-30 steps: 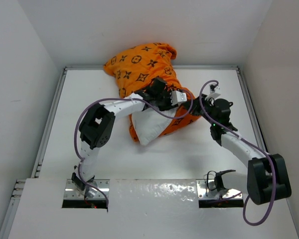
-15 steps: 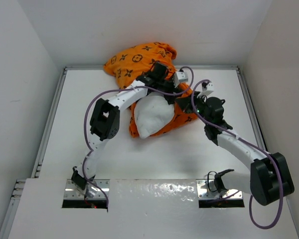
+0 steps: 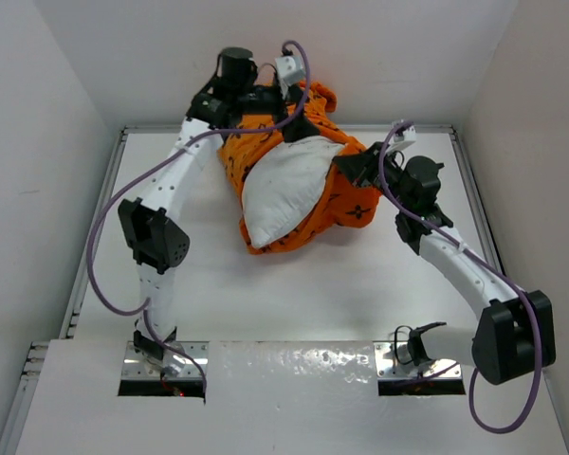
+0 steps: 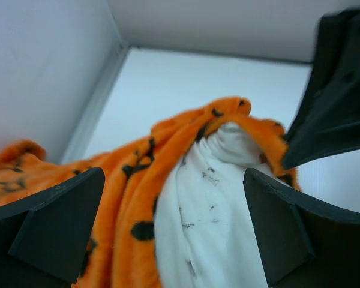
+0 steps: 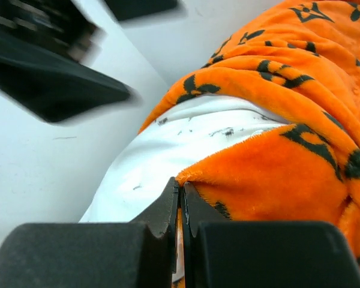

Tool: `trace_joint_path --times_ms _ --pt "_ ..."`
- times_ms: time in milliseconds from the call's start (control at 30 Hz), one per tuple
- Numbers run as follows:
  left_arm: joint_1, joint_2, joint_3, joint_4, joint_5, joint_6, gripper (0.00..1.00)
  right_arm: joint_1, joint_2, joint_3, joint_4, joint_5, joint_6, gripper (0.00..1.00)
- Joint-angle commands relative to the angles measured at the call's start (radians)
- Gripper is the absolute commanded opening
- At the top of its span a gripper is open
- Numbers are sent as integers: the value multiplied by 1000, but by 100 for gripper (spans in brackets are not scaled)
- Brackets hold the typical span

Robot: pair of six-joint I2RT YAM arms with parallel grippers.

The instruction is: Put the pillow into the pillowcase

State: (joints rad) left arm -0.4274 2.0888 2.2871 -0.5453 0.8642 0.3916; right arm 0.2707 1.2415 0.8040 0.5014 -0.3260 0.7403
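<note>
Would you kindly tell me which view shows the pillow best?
The top external view: the pillow shows its whole exposed white face, lying in the pillowcase. The left wrist view shows only one speckled end, the right wrist view just a white strip.

There is one pillow (image 3: 280, 190) and one pillowcase (image 3: 353, 204), which lies around the pillow. There are two arms: the left arm (image 3: 166, 185) is on the left of the pillow and the right arm (image 3: 455, 265) is on its right. Each arm has one gripper, so there are two: the left gripper (image 4: 173, 186) and the right gripper (image 5: 180, 195). There are two purple cables (image 3: 91, 256), one along each arm. Under the pillow there is one table (image 3: 341, 294). The dark motifs (image 5: 306, 137) on the pillowcase are many, and the folds hide some of them, so I cannot count them.
</note>
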Motion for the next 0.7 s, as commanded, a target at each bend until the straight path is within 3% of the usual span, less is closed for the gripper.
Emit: trace_joint_path --times_ms 0,133,200,233,267,333,367,400,467,567,667 --pt "4 -87 61 54 130 -53 100 -5 21 104 48 -15 -12 0" --pt "7 -113 69 41 171 -60 100 -4 71 168 52 -38 -4 0" --pt "9 -121 74 -43 167 -15 96 -4 98 216 48 -38 1 0" --pt "7 -133 72 -98 144 98 87 -2 107 237 43 -36 2 0" --pt "-17 -154 46 -233 97 233 70 1 128 280 39 -38 4 0" --pt "-89 -180 -39 -382 -96 356 54 7 148 320 26 -33 -4 0" --pt "-105 -193 -70 -401 -137 389 35 12 162 354 26 -30 -4 0" --pt "-112 -219 -92 -407 -148 403 29 13 167 368 25 -19 -1 0" --pt "-114 -234 -115 -392 -116 371 24 15 177 400 28 -12 13 0" --pt "-129 -233 -103 -433 -73 355 24 30 184 414 54 -8 28 0" --pt "-143 -230 -124 -470 -141 382 28 39 184 414 57 -8 31 0"
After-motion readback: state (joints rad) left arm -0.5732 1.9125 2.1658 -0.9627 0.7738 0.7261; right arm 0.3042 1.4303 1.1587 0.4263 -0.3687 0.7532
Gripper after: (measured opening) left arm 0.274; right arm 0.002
